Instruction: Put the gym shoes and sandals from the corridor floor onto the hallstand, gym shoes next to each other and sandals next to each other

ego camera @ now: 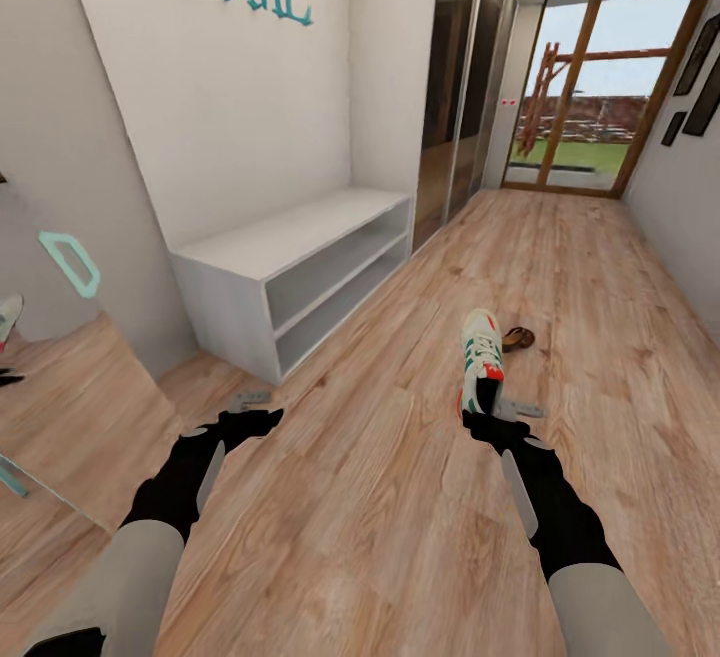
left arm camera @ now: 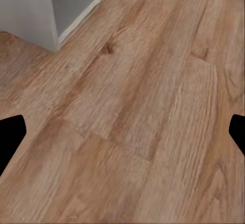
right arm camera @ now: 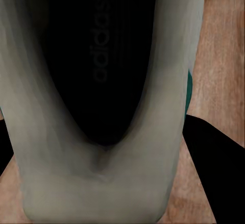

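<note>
Bright, even daylight (soft render), edges warped

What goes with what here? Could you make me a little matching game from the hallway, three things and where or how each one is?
Things:
1. sneaker
2. sandal
3. left claw

Descriptions:
A. open, holding nothing
B. on the floor, just beyond the sneaker
C. at the tip of the right claw

Pairs: 1-C, 2-B, 3-A

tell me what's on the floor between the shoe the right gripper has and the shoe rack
Nothing: in the head view, only bare wood floor lies between the gym shoe at the right gripper and the shoe rack.
</note>
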Motion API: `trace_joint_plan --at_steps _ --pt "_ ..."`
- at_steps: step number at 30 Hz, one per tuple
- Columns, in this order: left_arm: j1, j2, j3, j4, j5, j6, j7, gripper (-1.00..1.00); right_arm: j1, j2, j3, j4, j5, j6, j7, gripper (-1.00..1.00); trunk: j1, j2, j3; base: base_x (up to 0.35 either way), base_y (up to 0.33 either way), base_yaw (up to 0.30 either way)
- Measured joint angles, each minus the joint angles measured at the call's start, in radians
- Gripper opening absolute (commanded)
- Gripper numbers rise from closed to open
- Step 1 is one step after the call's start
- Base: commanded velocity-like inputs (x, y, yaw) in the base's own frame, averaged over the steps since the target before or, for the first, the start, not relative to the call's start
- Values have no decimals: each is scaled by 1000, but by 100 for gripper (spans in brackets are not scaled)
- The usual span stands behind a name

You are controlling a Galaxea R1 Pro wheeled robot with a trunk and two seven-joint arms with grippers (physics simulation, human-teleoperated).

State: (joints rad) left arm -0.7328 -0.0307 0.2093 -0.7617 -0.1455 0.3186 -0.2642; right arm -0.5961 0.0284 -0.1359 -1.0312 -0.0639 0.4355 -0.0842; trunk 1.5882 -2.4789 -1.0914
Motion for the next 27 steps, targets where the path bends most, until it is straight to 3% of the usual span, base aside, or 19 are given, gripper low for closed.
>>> trace_joint_plan --at_steps 27 --pt "0 0 0 0 1 0 0 100 0 0 0 0 0 0 0 -100 0 0 0 346 -45 -300"
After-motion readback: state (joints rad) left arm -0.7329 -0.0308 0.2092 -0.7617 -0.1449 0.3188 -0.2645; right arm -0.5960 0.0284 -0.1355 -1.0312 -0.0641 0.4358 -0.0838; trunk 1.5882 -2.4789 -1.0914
